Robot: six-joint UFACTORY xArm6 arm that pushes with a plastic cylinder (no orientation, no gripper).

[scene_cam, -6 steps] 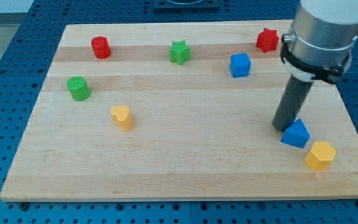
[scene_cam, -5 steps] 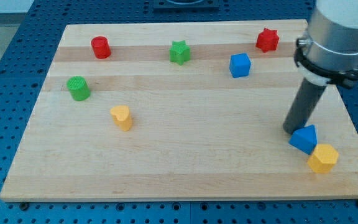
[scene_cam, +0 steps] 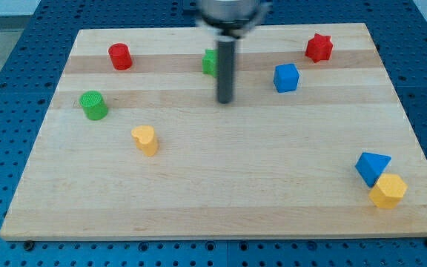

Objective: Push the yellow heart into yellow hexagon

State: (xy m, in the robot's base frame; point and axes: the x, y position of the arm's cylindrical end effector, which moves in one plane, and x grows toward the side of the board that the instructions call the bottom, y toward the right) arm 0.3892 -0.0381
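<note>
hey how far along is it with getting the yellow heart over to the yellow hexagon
Nothing looks done yet: the yellow heart sits at the view's left, far from the yellow hexagon, which touches the blue triangle at the view's lower right. In hand: my tip is mid-board beside the green star, to the right of and above the heart, touching no block. Left: reach the heart and push it across.

Looked like a robotics lab: pale wooden board (scene_cam: 221, 185) laid on a blue perforated bench (scene_cam: 6, 74) with a regular grid of holes, small coloured test blocks scattered on top, dark rod descending overhead.
</note>
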